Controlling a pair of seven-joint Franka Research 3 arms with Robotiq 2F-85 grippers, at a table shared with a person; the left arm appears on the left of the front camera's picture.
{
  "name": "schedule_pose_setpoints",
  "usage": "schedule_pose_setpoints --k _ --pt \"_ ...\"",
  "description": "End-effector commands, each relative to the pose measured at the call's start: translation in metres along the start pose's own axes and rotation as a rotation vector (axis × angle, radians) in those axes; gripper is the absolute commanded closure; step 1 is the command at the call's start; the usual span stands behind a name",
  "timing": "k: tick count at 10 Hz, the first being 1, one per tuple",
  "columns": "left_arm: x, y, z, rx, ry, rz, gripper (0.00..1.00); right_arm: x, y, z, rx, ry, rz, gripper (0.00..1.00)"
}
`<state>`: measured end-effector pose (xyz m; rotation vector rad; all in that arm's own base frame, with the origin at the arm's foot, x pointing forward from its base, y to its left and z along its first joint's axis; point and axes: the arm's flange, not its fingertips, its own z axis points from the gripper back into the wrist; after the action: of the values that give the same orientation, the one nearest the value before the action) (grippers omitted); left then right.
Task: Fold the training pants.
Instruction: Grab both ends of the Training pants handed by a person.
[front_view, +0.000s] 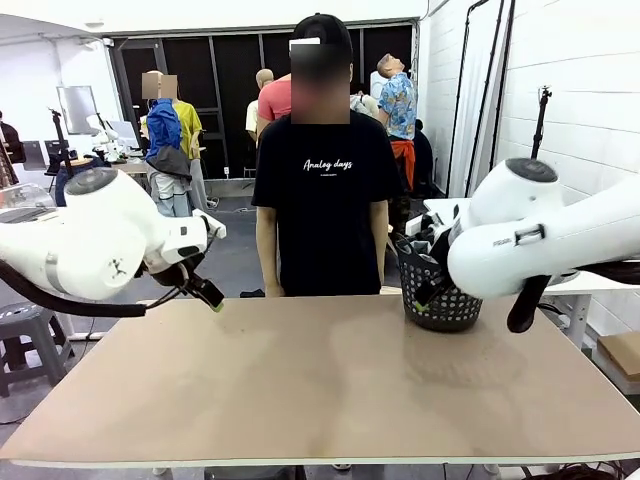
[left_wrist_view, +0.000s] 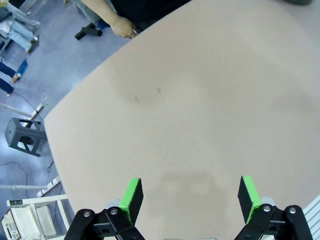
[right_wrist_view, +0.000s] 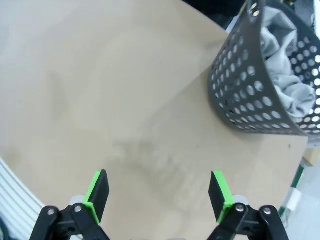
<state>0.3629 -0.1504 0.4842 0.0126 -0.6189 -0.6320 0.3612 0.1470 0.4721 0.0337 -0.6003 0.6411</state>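
A busy workshop with dark doorways and white walls lies behind a bare tan table (front_view: 300, 390), and a person (front_view: 322, 190) in a black T-shirt stands at its far edge with arms hanging down. In the front view, the left gripper (front_view: 210, 295) hovers above the table's left far corner. The right gripper (front_view: 425, 300) hangs just beside a black mesh basket (front_view: 445, 295) that stands on the right far part of the table. What the basket holds is hard to make out from here. The left wrist view looks down on bare tabletop, with the person's hand (left_wrist_view: 121, 26) at the far rim. The green pads (left_wrist_view: 132, 197) of this gripper are spread wide apart with nothing between them. In the right wrist view, the pads (right_wrist_view: 97, 192) are likewise spread wide over bare board and grip nothing. The basket rises just ahead and to one side, and the training pants (right_wrist_view: 282, 60) lie bunched inside it as a crumpled light grey heap, partly seen through the holes. By my reading the task has hardly begun: nothing is laid out, so the step in hand is fetching the garment. The next move probably falls to the right arm, which is nearest. It would need to rise over the basket's rim, come down into the heap, pinch a good fold of fabric, and lift it clear without dragging the light basket along. The cloth can then be spread flat on the open board.
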Motion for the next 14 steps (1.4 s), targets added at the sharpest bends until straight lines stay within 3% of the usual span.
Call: schedule_pose_setpoints --k 1,6,8,9,10,14 --pt "0.004 -0.016 0.035 -0.001 -0.009 0.003 0.00 -0.003 0.000 0.032 0.006 -0.032 0.009 0.00" --pt "0.001 -0.038 0.079 0.075 -0.041 -0.037 0.00 -0.002 0.009 0.074 -0.034 -0.114 0.047 0.00" --pt "-0.006 -0.046 0.086 0.094 -0.047 -0.013 0.00 0.001 0.013 0.074 -0.045 -0.109 0.038 0.00" --pt "-0.007 -0.048 0.086 0.168 -0.051 0.037 0.00 0.002 0.013 0.072 -0.054 -0.105 0.022 0.00" --pt "0.008 -0.038 0.086 0.049 -0.058 -0.048 0.00 0.007 0.008 0.079 -0.036 -0.118 0.028 0.00" --pt "0.008 -0.038 0.086 0.049 -0.058 -0.048 0.00 0.007 0.008 0.079 -0.036 -0.118 0.028 0.00"
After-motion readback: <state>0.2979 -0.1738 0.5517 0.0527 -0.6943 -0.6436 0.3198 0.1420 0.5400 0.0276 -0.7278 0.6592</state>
